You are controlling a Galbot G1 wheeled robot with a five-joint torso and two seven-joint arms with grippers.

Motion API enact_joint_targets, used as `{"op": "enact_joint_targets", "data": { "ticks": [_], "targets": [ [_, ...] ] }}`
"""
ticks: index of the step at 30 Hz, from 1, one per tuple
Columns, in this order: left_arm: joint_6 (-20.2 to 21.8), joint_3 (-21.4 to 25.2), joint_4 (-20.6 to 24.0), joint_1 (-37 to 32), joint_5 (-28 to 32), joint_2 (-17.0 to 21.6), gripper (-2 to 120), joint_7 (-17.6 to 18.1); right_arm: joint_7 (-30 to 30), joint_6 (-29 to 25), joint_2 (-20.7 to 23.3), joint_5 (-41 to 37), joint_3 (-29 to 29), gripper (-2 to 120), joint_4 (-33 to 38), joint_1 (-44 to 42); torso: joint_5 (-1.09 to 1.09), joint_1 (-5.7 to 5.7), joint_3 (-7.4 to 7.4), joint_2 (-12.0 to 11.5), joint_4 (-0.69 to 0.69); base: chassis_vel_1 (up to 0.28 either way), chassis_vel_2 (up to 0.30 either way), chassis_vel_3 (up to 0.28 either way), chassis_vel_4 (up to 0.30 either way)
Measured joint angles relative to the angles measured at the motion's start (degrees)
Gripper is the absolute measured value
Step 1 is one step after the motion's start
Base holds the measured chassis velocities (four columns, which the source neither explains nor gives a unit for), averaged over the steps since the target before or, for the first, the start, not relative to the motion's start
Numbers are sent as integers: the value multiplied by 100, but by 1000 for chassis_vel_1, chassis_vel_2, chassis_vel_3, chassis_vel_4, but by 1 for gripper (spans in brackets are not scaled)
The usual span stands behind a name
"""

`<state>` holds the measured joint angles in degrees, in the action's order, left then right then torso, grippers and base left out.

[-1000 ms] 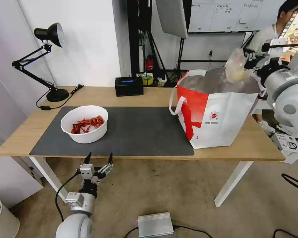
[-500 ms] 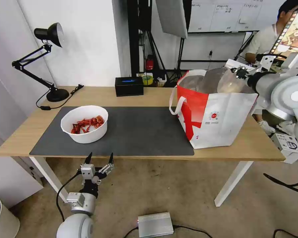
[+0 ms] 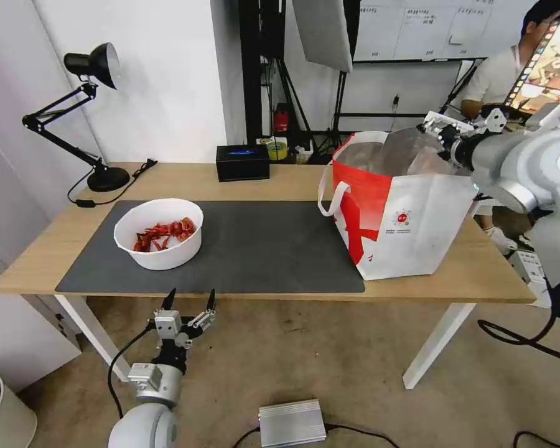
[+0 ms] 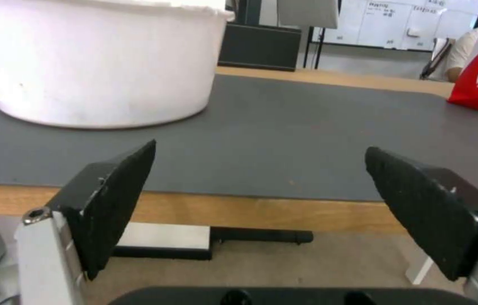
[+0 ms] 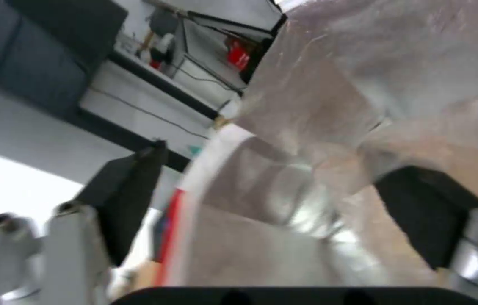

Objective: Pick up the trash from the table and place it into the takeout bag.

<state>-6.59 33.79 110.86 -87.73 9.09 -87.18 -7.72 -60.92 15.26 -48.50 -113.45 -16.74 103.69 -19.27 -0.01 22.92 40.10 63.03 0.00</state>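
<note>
R gripper (image 3: 440, 132) sits at the takeout bag's (image 3: 410, 230) rim, 2 o'clock on the table (image 3: 242, 182) — jaws wide, holding nothing. L gripper (image 3: 188, 303) waits below the front edge at 7 o'clock, jaws wide too — white bowl (image 3: 159, 233) of red shells on the mat (image 3: 261, 249) at 9.

The bench (image 3: 242, 180) is pale matt wood under a dull grey mat (image 3: 261, 249). The bowl (image 3: 158, 239) looks like smooth white plastic. Crinkled silver foil lines the glossy bag (image 3: 404, 211).

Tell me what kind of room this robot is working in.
Probably a lab or studio rigged for recording: a whiteboard on the back wall, a softbox on a black stand, and a desk lamp on the table.
</note>
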Motion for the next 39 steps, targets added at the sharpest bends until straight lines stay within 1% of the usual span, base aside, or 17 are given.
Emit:
{"op": "enact_joint_targets", "data": {
  "ticks": [1, 2, 4, 6, 15, 19, 22, 23, 26, 27, 28, 31, 32, 33, 35, 38, 39],
  "targets": [
    [0, -5, -5, -1, -8, -5, 100, 1, -54, -238, -106, -109, -30, 92, -56, 73, 0, 0, 0, 0, 0, 0, 0, 0, 0],
    [0, -5, -5, -1, -8, -5, 100, 1, -54, -238, -106, -109, -30, 92, -56, 73, 0, 0, 0, 0, 0, 0, 0, 0, 0],
    [0, -6, -13, -4, -18, -8, 100, 1, -76, -687, -343, -199, -94, 99, -191, 187, 0, 0, 0, 0, 0, 0, 0, 0, 0],
    [0, -7, -16, -7, -21, -10, 100, 2, -57, -804, -469, -188, -102, 100, -262, 200, 0, 1, 1, 0, 1, 0, 0, 0, 0],
    [-1, 26, -34, -18, -22, -14, 100, 3, 102, -660, -525, -24, -102, 100, -73, -75, 1, 0, 1, 0, 0, 0, 0, 0, 0],
    [-14, 37, -51, -18, -21, -31, 100, 4, 527, -364, -375, 226, -99, 100, 190, -346, 0, 0, 0, 0, 1, 0, 0, 0, 0],
    [-19, 36, -57, -9, -20, -55, 100, 4, 1416, -72, -111, 1001, -67, 100, 574, -793, 1, 0, 0, 0, -1, 0, 0, 0, 0],
    [-19, 36, -57, -9, -20, -55, 100, 4, 1416, -72, -111, 1001, -67, 100, 574, -793, 1, 0, 0, 0, -1, 0, 0, 0, 0],
    [-28, 34, -75, 9, -19, -68, 100, 4, 2545, 28, 128, 2325, -4, 100, 781, -1225, 1, 0, 0, 0, 0, 0, 0, 0, 0],
    [-34, 33, -87, 21, -19, -71, 100, 4, 3055, -22, 231, 2982, 20, 100, 825, -1421, 1, 0, 0, 0, 0, 0, 0, 0, 0],
    [-34, 33, -87, 21, -19, -71, 100, 4, 3055, -22, 231, 2982, 20, 100, 825, -1421, 1, 0, 0, 0, 0, 0, 0, 0, 0],
    [-40, 27, -122, 52, -17, -76, 100, 4, 4020, -342, 423, 4206, 37, 100, 938, -1849, 1, 0, 0, 0, -1, 0, 0, 0, 0],
    [-40, 27, -122, 52, -17, -76, 100, 4, 4020, -342, 423, 4206, 37, 100, 938, -1849, 1, 0, 0, 0, -1, 0, 0, 0, 0],
    [-41, 25, -129, 62, -16, -79, 100, 4, 4313, -499, 471, 4586, 32, 100, 996, -2010, 1, 0, 0, 0, -1, 0, 0, 0, 0],
    [-42, 26, -138, 83, -10, -93, 100, 4, 5042, -1135, 527, 5708, -34, 100, 1134, -2518, 1, 0, 0, 0, 0, 0, 0, 0, 0],
    [-42, 31, -141, 92, -7, -99, 100, 4, 5249, -1377, 526, 6153, -79, 100, 1202, -2732, 1, 0, 0, 0, 0, 0, 0, 0, 0],
    [-43, 35, -145, 100, -4, -107, 100, 4, 5475, -1772, 456, 6887, -186, 100, 1344, -3130, 0, 0, 0, 0, -1, 0, 0, 0, 0]
  ]
}}
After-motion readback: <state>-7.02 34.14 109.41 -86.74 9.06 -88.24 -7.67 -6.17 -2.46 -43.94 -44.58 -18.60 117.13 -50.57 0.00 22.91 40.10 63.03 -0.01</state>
